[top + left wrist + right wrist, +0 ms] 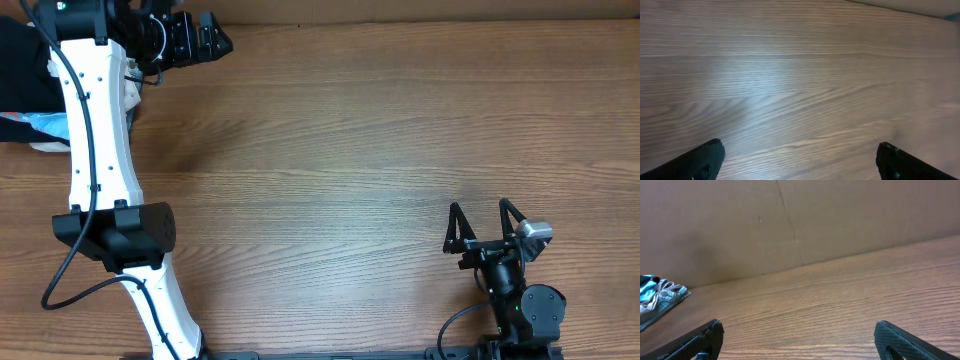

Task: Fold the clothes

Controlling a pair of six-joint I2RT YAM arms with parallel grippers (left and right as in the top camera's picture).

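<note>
A dark black fabric [18, 70], likely the black T-shirt, lies in a pile at the table's far left edge, partly hidden by my left arm; a white logo partly shows. My left gripper [222, 42] is open and empty at the back left, to the right of the pile, and its wrist view [800, 160] shows mostly bare wood. My right gripper [482, 222] is open and empty near the front right, far from the pile, with wood between its fingers in its wrist view [799, 337].
Light blue printed cloth [45, 125] and pale beige cloth [45, 146] lie in the same pile; they also show in the right wrist view [657, 297]. A brown cardboard wall [800, 225] stands along the table's back edge. The wooden table [350, 150] spans the view.
</note>
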